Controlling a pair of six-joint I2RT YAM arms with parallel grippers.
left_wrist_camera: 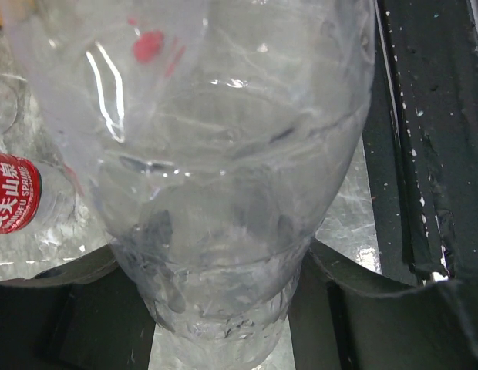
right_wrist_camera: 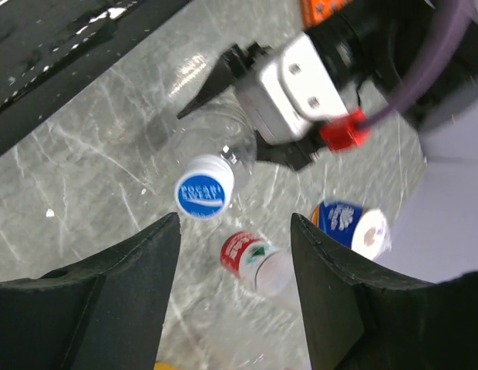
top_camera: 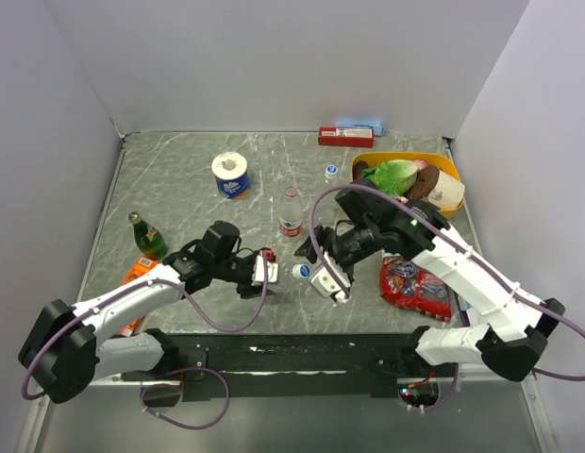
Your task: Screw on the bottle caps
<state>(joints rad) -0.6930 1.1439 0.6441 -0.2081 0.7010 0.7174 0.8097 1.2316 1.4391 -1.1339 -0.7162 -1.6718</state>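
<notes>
A clear bottle [left_wrist_camera: 223, 193] lies held above the table, and my left gripper [top_camera: 265, 269] is shut on its body, one dark finger [left_wrist_camera: 343, 308] on each side. A blue cap [right_wrist_camera: 204, 187] sits on this bottle's mouth and also shows in the top view [top_camera: 302, 272]. My right gripper [right_wrist_camera: 235, 223] is open just beside that cap, with nothing between its fingers [right_wrist_camera: 139, 270]. A bottle with a red label [top_camera: 291, 213] stands upright behind them. Another blue cap [top_camera: 331, 172] sits further back. No red cap is in view.
A green bottle [top_camera: 146, 236] and an orange packet [top_camera: 137, 271] are at the left. A toilet roll [top_camera: 231, 175] stands at the back. A yellow bowl [top_camera: 442, 166] with soft toys is at the back right, a red snack bag [top_camera: 415, 286] by the right arm, and a red box [top_camera: 346, 136] against the wall.
</notes>
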